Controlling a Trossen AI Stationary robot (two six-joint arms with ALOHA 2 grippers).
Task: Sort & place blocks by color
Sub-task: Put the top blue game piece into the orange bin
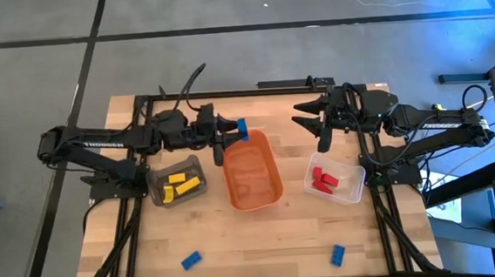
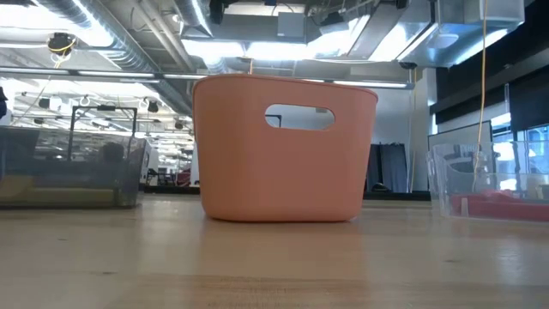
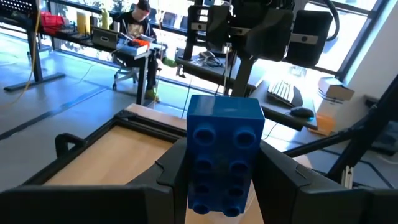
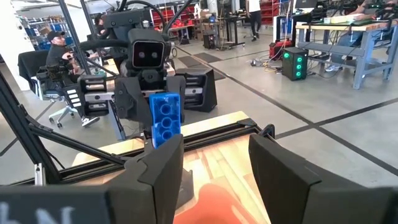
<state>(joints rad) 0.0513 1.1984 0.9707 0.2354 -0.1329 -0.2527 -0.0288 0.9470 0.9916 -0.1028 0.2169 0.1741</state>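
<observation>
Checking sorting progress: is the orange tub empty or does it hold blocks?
Empty. From above, the orange tub shows only bare floor; the left hand holds a blue block at its rim.

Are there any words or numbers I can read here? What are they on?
"TROSSEN": white letters on the left arm, tiny and only just readable.
White letters on the right arm: too blurred to read.
"N": the end of a cut-off word on the right arm's wrist.
The orange tub: no writing.

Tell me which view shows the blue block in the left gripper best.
The left wrist view: the blue block fills the frame between the left gripper fingers, studs visible. The right wrist view shows it farther off, the high view tiny beside the orange tub; the low view misses it.
</observation>
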